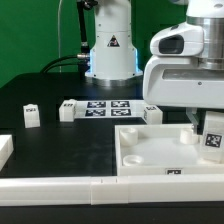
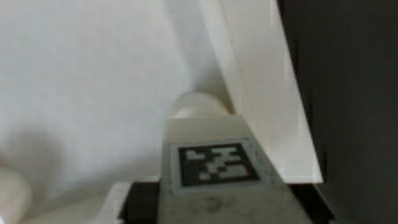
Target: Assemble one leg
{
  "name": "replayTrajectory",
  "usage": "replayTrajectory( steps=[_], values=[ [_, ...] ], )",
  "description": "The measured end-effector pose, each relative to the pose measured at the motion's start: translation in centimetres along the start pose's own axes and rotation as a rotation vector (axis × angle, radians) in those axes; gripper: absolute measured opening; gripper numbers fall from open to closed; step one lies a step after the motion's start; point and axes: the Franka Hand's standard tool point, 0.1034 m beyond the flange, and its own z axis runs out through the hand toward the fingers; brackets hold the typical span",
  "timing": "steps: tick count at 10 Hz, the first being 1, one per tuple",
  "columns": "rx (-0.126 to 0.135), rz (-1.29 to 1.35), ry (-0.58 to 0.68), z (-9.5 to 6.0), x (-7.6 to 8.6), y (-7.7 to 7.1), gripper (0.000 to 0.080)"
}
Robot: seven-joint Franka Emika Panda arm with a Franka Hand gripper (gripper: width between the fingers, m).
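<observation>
My gripper (image 1: 207,127) is shut on one leg (image 1: 212,137), a small white block with a black-and-white tag. It holds the leg over the right side of the large white tray (image 1: 150,152), close to the rim. In the wrist view the leg (image 2: 217,150) fills the space between my dark fingers (image 2: 153,200), with its far end over the tray's inner corner (image 2: 107,90). Whether the leg touches the tray cannot be told. Three more legs (image 1: 31,116) (image 1: 68,110) (image 1: 152,114) stand on the black table.
The marker board (image 1: 108,107) lies between two of the loose legs. A long white bar (image 1: 60,186) lies along the front edge. Another white piece (image 1: 5,150) sits at the exterior view's left. The robot base (image 1: 110,45) stands at the back.
</observation>
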Motion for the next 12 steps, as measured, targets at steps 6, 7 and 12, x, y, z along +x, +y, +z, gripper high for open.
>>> replayTrajectory(
  steps=[6,7,12],
  values=[
    [0.006,0.295,0.001,0.14,-0.27,-0.39,0.0402],
    [0.006,0.272,0.001,0.12,-0.31,-0.43,0.0539],
    [-0.003,-0.434,-0.004,0.18,-0.06,-0.02,0.0649]
  ],
)
